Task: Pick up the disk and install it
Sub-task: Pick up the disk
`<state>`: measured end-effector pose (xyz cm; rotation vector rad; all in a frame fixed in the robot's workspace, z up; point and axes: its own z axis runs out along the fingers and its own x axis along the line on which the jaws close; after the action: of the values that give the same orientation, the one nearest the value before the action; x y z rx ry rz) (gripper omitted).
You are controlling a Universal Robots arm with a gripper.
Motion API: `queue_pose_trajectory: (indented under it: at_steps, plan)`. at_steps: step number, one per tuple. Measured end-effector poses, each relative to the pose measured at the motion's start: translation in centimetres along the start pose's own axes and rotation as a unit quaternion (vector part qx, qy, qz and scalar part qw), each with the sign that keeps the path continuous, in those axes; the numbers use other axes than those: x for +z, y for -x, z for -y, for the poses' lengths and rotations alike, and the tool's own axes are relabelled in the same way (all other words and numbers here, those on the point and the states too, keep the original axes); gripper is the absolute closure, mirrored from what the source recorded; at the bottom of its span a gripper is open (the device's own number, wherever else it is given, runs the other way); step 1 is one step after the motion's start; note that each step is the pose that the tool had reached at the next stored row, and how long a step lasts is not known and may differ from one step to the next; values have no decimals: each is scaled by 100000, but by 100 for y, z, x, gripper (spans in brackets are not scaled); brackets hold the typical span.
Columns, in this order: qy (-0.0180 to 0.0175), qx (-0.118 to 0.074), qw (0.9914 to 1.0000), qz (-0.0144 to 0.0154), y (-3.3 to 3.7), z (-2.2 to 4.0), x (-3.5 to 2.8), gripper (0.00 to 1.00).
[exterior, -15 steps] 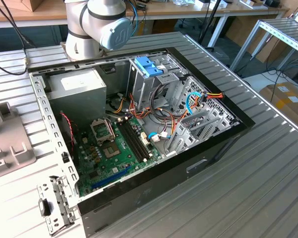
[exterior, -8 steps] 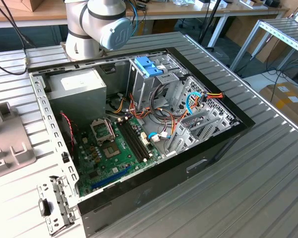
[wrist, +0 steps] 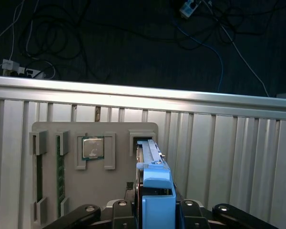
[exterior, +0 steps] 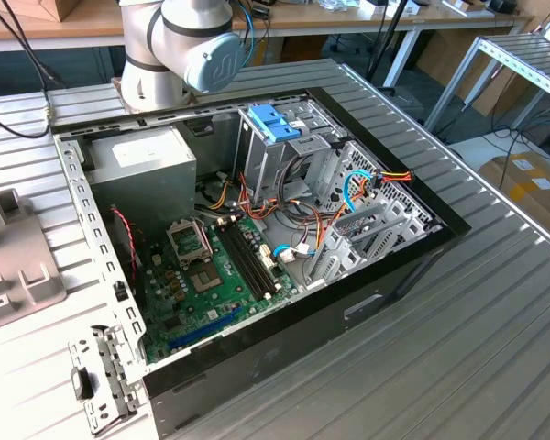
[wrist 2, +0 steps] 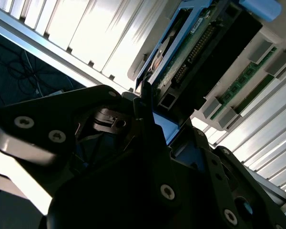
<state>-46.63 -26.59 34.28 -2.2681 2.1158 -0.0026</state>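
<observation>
Now: disk in the jaws at the parts tray

Right, I've got the flat grey-metal disk (wrist: 155, 183) in its light-blue plastic carrier rail standing on edge. One end is at a raised slot of the pale grey plastic parts tray (wrist: 119, 131); whether it's fully seated there I can't tell. My black gripper (wrist: 157, 212) straddles it, jaws drawn narrow against both flanks of the carrier, and I read that as a hold. So this is the pick-up step, install not begun. Getting it out cleanly calls, I judge, for a straight pull along the slot, no twist. Beside it the tray holds a square silver processor chip (wrist: 92, 148) and green memory sticks (wrist: 60, 176). Over in the exterior view, the open black computer case (exterior: 257, 367) lies on the slatted metal table (exterior: 495, 321). Inside it are a green motherboard (exterior: 211, 284), a grey power-supply box (exterior: 151, 160) and coloured cables (exterior: 298, 197).
</observation>
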Motion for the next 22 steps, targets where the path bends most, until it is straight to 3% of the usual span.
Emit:
queue_pose_trajectory:
  at_steps: [22]
  plan:
    - [-29, 13, 99999, 377, 1, 1, -43, 63]
